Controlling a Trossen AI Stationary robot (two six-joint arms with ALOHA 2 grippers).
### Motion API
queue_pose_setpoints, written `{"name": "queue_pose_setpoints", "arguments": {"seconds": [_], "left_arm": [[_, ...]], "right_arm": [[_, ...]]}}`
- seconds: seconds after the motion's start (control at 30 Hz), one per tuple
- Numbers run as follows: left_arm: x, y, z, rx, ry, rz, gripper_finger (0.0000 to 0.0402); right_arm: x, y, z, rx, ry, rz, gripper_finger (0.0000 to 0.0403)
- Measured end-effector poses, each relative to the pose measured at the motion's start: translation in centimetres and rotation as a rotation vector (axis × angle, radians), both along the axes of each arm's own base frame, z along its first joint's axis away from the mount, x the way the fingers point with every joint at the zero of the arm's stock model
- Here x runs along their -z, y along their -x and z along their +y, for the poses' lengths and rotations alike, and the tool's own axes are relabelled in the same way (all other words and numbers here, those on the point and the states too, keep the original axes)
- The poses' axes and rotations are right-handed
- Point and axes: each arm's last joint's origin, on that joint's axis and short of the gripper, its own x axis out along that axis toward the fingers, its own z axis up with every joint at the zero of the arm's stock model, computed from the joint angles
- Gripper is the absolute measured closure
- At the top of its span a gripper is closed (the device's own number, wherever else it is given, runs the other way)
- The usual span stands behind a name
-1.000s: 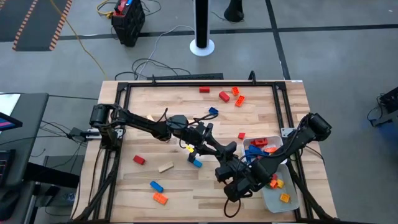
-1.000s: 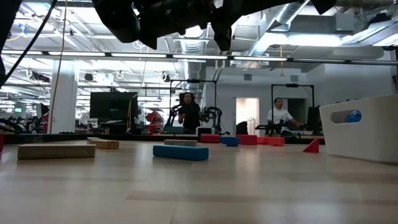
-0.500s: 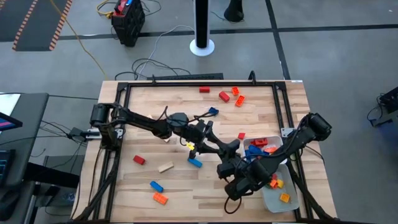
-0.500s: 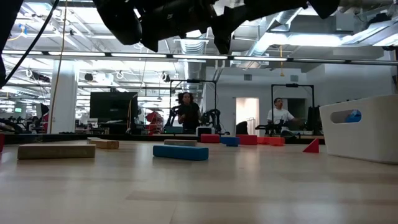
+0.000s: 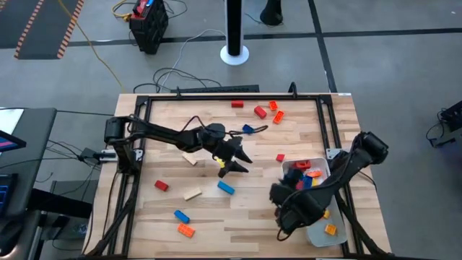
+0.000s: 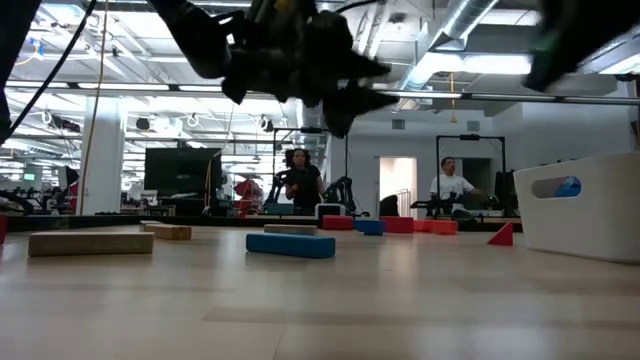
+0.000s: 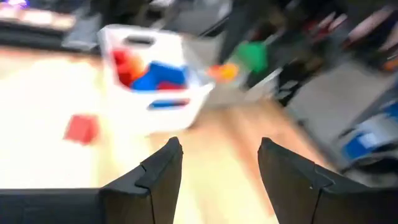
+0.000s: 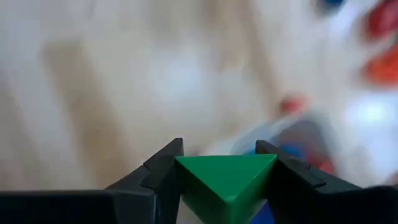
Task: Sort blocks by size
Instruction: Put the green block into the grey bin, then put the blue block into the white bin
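Note:
My right gripper (image 5: 280, 195) is above the table's near right part, beside the white trays, shut on a green block (image 8: 224, 179) whose face toward the camera is a triangle. My left gripper (image 5: 235, 163) is open and empty above the table's middle; its fingers (image 7: 163, 171) point toward the tray. Loose blocks lie flat on the wood: a blue one (image 5: 227, 188), tan ones (image 5: 192, 193) (image 5: 189, 159), red ones (image 5: 161, 185) (image 5: 280, 157), and blue (image 5: 181, 216) and orange (image 5: 187, 230) ones near the front. My right gripper pinches the green block between its two fingers, one finger on each slanted side of the block's triangular end (image 8: 186, 171). The block is lifted clear of the table.
A white tray (image 5: 290, 167) holds red, blue and orange blocks; a second white tray (image 5: 315, 232) nearer the front holds orange ones. Red and orange blocks (image 5: 260, 111) and a blue one (image 5: 247, 130) lie toward the far edge. A black frame (image 5: 216, 97) borders the table.
My left gripper has drawn back from beside my right gripper toward the table's far left. My right gripper has gone toward the table's right edge and the trays. The blocks on the table have stayed where they were.

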Motion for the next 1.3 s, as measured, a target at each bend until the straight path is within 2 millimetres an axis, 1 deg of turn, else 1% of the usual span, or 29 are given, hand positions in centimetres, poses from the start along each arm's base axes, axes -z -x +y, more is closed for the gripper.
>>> {"name": "queue_pose_setpoints", "arguments": {"seconds": [0.17,0.3,0.43,0.53,0.63,0.7,0.83,0.93,1.0,1.07,1.17,1.23,1.3], "left_arm": [[-0.7,1.1,-0.4,-0.166,-0.232,0.077,0.0203],[-1.7,2.5,-0.7,-0.248,-0.36,0.167,0.0203],[-2.3,4.2,-0.5,-0.306,-0.431,0.285,0.0203],[-2.3,5.4,-0.3,-0.328,-0.462,0.395,0.0203],[-2.0,6.5,-0.4,-0.306,-0.484,0.498,0.0203],[-1.7,6.9,-0.6,-0.274,-0.508,0.551,0.0203],[-1.0,7.6,-1.5,-0.187,-0.576,0.63,0.0204],[-0.9,7.8,-2.4,-0.121,-0.623,0.642,0.0204],[-0.8,7.8,-3.1,-0.083,-0.651,0.633,0.0204],[-0.8,7.9,-3.7,-0.054,-0.671,0.624,0.0204],[-0.4,7.3,-4.1,-0.038,-0.682,0.604,0.0204],[0.4,6.8,-4.4,-0.028,-0.685,0.606,0.0204],[1.4,6.1,-4.7,-0.004,-0.679,0.603,0.0204]], "right_arm": [[0.3,2.6,2.2,0.12,-0.204,0.134,0.0194],[0.4,4.4,3.5,0.242,-0.299,0.203,0.0194],[1.5,6.4,4.4,0.386,-0.341,0.263,0.0193],[2.6,7.7,4.7,0.482,-0.335,0.297,0.0188],[3.5,8.6,5.0,0.51,-0.342,0.314,0.0168],[3.5,8.9,5.2,0.524,-0.341,0.321,0.0151],[2.9,8.7,5.2,0.516,-0.358,0.324,0.0128],[1.7,8.2,4.9,0.512,-0.37,0.315,0.0124],[1.1,8.0,4.5,0.497,-0.342,0.284,0.0123],[0.4,7.4,4.1,0.441,-0.319,0.193,0.0122],[-0.2,6.0,3.6,0.312,-0.227,-0.033,0.0122],[-0.3,4.9,3.3,0.222,-0.144,-0.187,0.0122],[-0.4,3.8,3.1,0.156,-0.089,-0.297,0.0122]]}}
